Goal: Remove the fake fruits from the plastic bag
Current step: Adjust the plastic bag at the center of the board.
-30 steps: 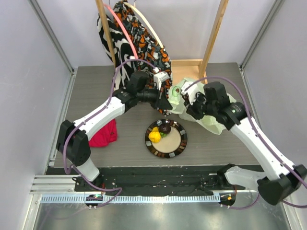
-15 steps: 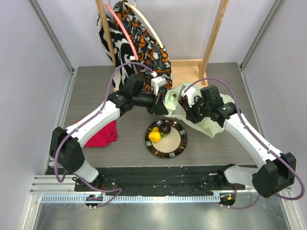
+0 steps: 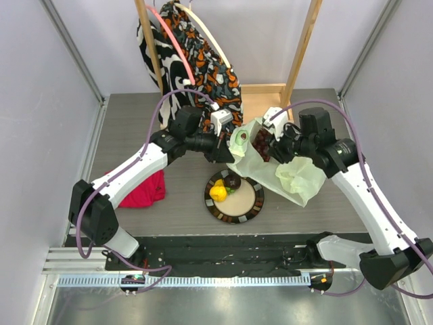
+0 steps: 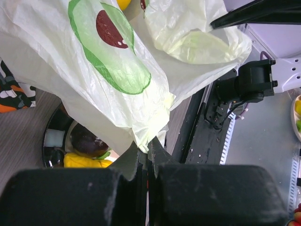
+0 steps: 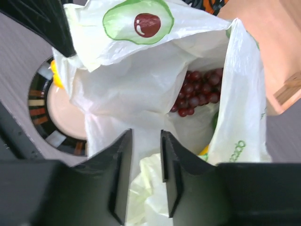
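The plastic bag (image 3: pixel 289 175) is pale green-white with an avocado print (image 4: pixel 113 56) and is held by my left gripper only above the table. My left gripper (image 3: pixel 226 152) is shut on one bag corner (image 4: pixel 149 136). My right gripper (image 3: pixel 269 143) holds the jaws a narrow gap apart with crumpled bag plastic (image 5: pixel 150 188) beyond them. Inside the open bag lie a dark red grape bunch (image 5: pixel 197 92), also in the top view (image 3: pixel 261 142), and slivers of yellow (image 5: pixel 205 149) and green (image 5: pixel 215 120). A plate (image 3: pixel 252 203) below holds a yellow bell pepper (image 3: pixel 217 191) and a dark purple-brown fruit (image 3: pixel 233 181).
Zebra and orange patterned cloth bags (image 3: pixel 193 61) hang from a wooden rack (image 3: pixel 301 47) at the back. A red cloth (image 3: pixel 146 190) lies left of the plate. The rack's wooden base (image 3: pixel 265 99) sits behind the bag. Side walls stand close on both sides.
My right gripper has opened a little, and the bag mouth is now open so the grape bunch shows. The left gripper has kept its hold, shifted slightly.
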### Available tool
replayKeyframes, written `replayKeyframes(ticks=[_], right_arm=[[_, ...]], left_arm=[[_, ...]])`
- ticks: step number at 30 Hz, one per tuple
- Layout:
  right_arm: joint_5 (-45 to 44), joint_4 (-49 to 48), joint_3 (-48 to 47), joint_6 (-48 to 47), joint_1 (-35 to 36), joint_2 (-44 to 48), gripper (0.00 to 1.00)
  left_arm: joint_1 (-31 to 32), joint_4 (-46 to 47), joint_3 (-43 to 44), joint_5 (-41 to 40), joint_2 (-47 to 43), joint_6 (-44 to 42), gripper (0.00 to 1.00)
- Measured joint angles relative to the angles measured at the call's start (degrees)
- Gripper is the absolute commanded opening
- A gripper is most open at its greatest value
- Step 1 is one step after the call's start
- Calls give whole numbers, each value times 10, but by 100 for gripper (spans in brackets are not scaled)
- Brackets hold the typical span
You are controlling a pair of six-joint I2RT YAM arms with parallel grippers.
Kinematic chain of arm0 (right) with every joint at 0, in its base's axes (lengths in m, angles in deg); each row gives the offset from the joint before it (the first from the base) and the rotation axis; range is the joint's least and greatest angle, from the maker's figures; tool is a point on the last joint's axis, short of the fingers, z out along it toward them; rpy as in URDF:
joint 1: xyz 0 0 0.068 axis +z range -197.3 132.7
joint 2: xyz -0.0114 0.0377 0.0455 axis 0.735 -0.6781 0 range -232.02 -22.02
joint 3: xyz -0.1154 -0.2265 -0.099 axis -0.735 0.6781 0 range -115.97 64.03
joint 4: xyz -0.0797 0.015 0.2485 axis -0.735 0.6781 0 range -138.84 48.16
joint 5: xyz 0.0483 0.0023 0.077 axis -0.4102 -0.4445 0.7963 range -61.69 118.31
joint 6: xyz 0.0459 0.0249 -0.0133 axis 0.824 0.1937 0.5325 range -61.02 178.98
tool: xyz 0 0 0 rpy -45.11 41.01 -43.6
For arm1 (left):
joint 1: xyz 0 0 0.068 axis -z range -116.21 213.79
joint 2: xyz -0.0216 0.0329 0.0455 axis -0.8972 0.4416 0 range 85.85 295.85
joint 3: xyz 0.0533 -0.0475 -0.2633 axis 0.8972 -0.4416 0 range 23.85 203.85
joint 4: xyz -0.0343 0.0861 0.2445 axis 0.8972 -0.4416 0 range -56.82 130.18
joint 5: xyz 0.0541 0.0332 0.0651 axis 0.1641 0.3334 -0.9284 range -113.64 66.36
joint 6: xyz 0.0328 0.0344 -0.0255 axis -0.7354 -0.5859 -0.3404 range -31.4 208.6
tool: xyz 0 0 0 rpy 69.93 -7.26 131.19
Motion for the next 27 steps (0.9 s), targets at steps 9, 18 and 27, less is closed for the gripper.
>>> replayKeyframes(ticks=[9,18,27], right_arm=[[-82,-119,112,-21,-1,-134,21],[-264,-238,187,-46,-75,-169,19],[-333,-275,222,-55,-145,-151,57]], left_arm=[[0,0,-1,1,0,-4,0],[-4,-6,-17,4,-22,-19,0],[-4,-26,-37,3,-31,-72,0]])
